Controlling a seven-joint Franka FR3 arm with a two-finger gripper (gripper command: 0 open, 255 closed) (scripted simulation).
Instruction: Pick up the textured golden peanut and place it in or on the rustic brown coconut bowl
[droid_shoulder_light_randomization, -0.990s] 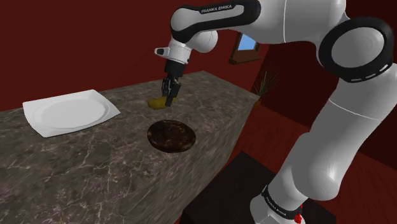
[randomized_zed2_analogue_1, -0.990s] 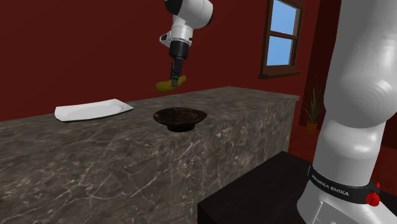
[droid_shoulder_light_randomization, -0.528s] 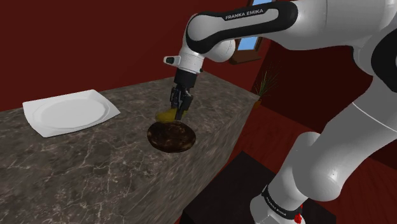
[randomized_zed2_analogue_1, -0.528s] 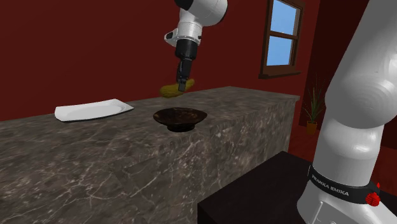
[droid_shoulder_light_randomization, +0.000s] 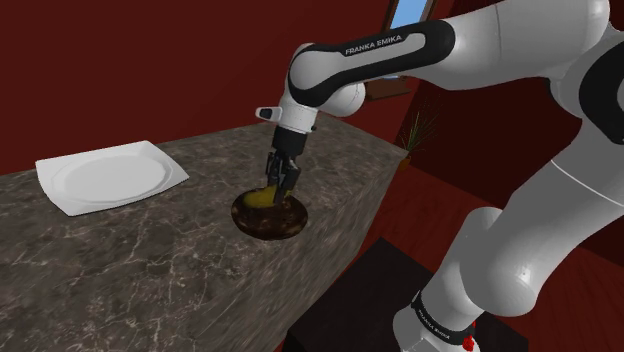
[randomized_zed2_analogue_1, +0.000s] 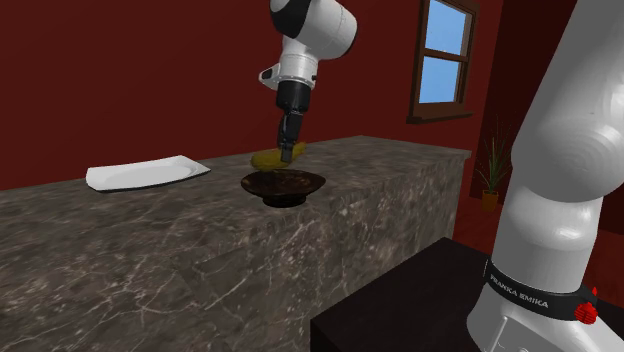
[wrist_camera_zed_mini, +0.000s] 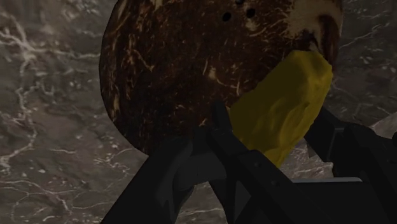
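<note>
The lumpy yellow peanut is clasped between the two black fingers of the gripper, which are closed against its sides. It is held very low over the dark brown coconut bowl, above the part of the hollow nearer the white plate, and one end is seen over the bowl's rim in the wrist view. Whether the peanut is touching the bowl cannot be told. The bowl's mottled, fibrous inner surface is shown beneath the peanut. The bowl is set on the grey veined marble counter, near its front edge, and the plate is laid flat on the same counter, well apart from the bowl.
</note>
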